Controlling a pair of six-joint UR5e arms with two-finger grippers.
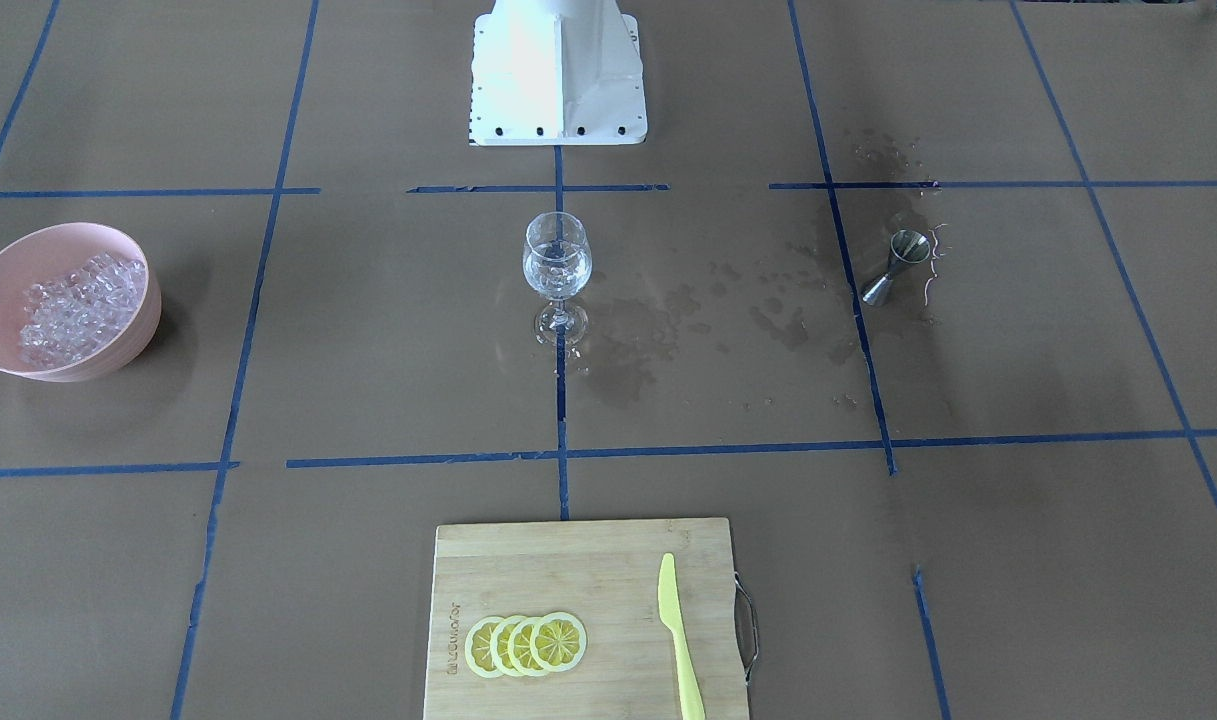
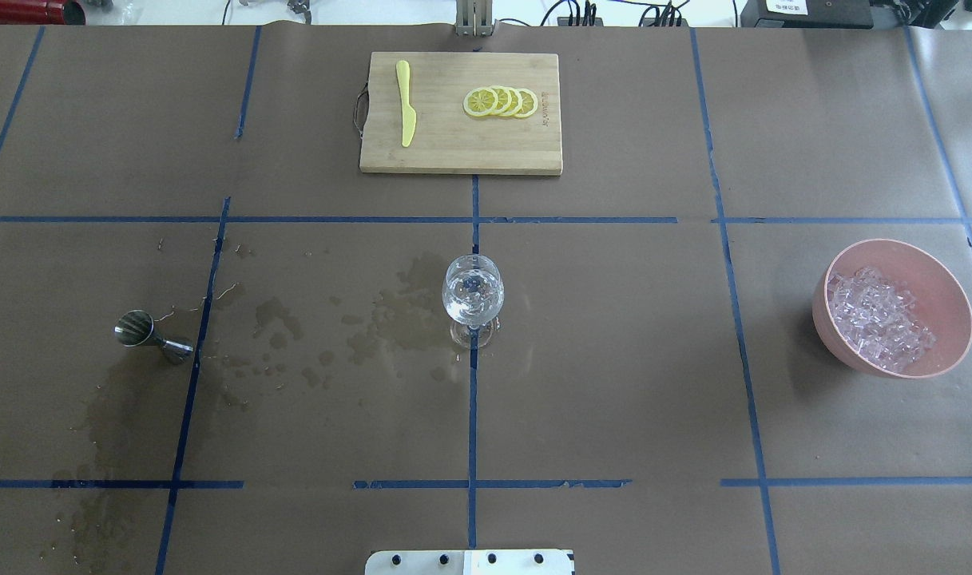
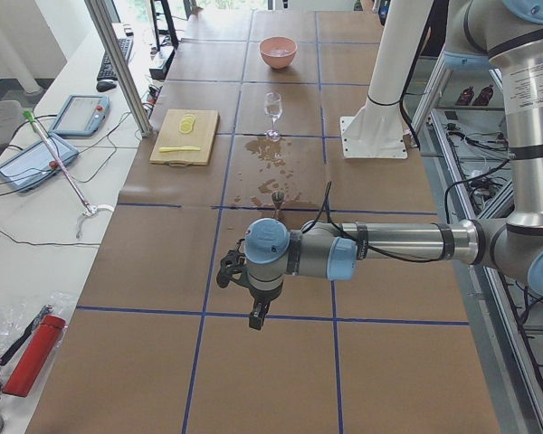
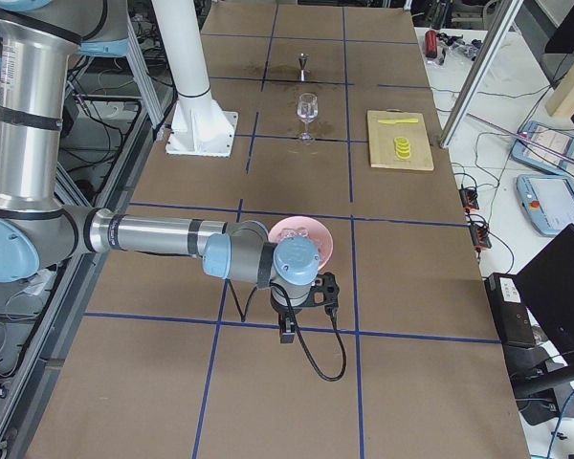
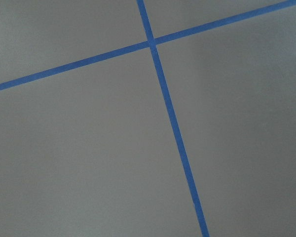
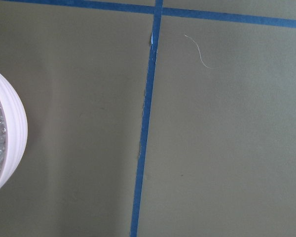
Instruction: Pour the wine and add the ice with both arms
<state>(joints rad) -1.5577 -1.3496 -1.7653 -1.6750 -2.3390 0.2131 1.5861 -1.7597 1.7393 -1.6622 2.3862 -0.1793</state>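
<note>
Even, bright light — soft shadows, white pedestal (image 1: 558, 70) overexposed.

Too small to judge, it seems: left end effector (image 3: 256, 318), right end effector (image 4: 287, 332); pink bowl (image 6: 12, 123) cut off.

We see the table with its smooth, hard grey-brown top, darker where wet blotches lie, and crossed by smooth blue tape (image 1: 238, 380). The wine glass (image 1: 556, 262) is clear, glossy glass. The measuring cup (image 1: 896, 266) looks like brushed steel with a dull sheen. The pink bowl (image 1: 138, 345) seems to be matt plastic with a finely ribbed wall, and the ice (image 1: 78, 310) in it is clear and glassy. The cutting board (image 1: 568, 570) is pale, grained wood with a thin metal handle (image 1: 749, 625). The knife (image 1: 676, 630) is smooth yellow plastic, while the pedestal (image 1: 558, 80) is glossy white painted metal. The left arm (image 3: 389, 244) and right arm (image 4: 163, 234) show satin grey metal tubes with smooth pale blue caps.
</note>
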